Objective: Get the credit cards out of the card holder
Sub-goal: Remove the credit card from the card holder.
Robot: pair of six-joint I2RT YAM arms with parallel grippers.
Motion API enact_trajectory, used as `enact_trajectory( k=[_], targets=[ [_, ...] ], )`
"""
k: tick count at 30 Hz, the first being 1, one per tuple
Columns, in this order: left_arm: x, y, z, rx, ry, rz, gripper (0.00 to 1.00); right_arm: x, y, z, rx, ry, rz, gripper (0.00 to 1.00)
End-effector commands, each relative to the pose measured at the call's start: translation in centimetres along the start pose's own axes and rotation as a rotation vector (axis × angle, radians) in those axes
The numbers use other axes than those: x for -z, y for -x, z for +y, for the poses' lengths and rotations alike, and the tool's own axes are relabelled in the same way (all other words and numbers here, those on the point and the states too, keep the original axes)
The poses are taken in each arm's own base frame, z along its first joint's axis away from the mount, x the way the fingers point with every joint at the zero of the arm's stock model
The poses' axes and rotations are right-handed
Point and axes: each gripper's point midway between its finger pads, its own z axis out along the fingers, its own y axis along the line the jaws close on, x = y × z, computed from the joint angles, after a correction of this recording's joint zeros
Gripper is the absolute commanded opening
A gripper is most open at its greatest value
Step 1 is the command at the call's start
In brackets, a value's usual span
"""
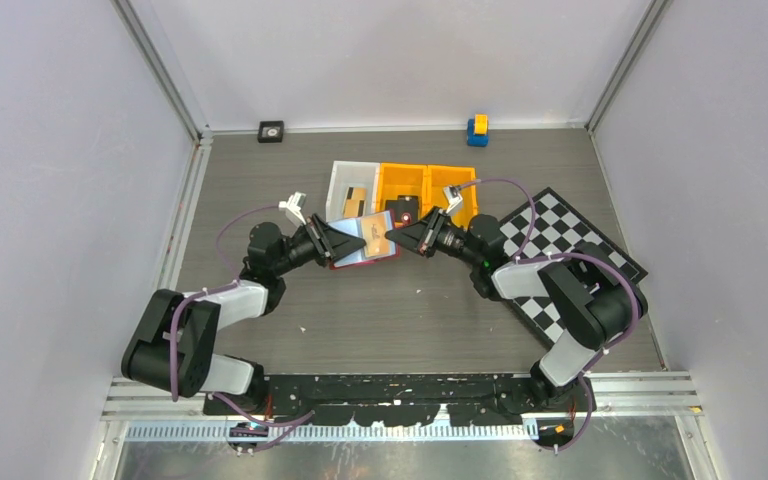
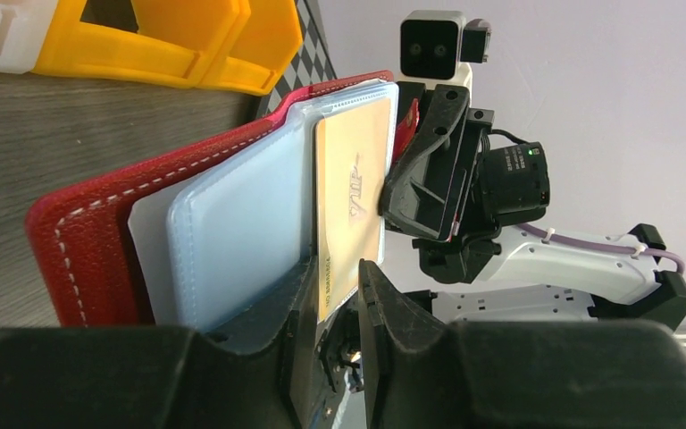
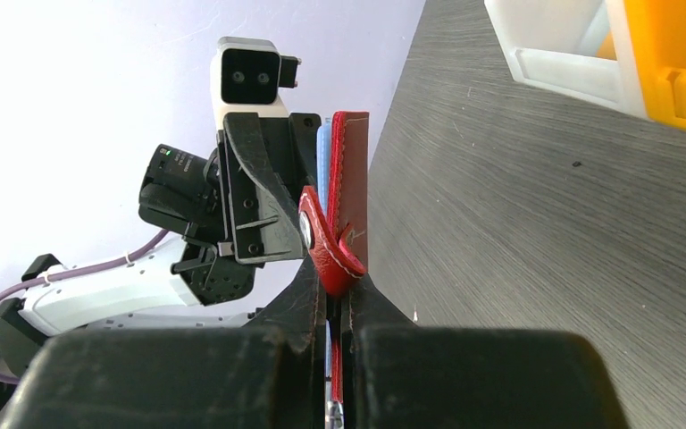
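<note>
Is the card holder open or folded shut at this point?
Open: the card holder has its red cover spread away from the clear sleeves, with a tan card showing inside one.

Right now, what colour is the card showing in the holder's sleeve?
Tan-orange; the card shows best in the left wrist view.

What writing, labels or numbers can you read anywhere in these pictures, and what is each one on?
"VIP": printed sideways on the tan credit card tucked in the red card holder, seen from the left wrist.
A line of small print along that card's lower edge: too small to read.
Nothing else readable in any view.
</note>
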Motion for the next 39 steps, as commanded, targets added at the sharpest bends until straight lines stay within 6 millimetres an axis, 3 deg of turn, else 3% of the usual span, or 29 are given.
enact_trajectory(
  k=[1, 5, 10, 20, 27, 32, 39],
  targets=[
    [0.0, 0.3, -1.8, -0.036, -0.086, -0.002, 0.25, -0.3, 0.2, 3.2, 0.041, 0.129, 0.014, 0.01],
    [-0.1, -0.1, 1.2, 0.004, 0.058, 0.023, 0.29, -0.2, 0.2, 3.9, 0.049, 0.159, 0.015, 0.00],
    [-0.1, -0.1, 1.5, -0.001, 0.080, 0.026, 0.31, -0.3, 0.1, 3.7, 0.046, 0.155, 0.019, 0.01],
    [0.4, 0.3, -2.9, -0.072, -0.100, 0.006, 0.23, -0.9, -0.2, 1.6, 0.021, 0.068, 0.041, 0.00],
    [0.4, 0.1, -3.7, -0.085, -0.129, 0.023, 0.22, -1.3, -0.5, 1.0, 0.023, 0.039, 0.059, 0.00],
    [0.6, 0.1, -5.4, -0.097, -0.221, 0.016, 0.20, -1.8, -1.2, -0.1, 0.006, -0.008, 0.094, 0.00],
    [0.7, 0.1, -5.7, -0.103, -0.233, 0.022, 0.16, -2.2, -1.5, -0.7, -0.012, -0.017, 0.114, 0.00]
  ],
)
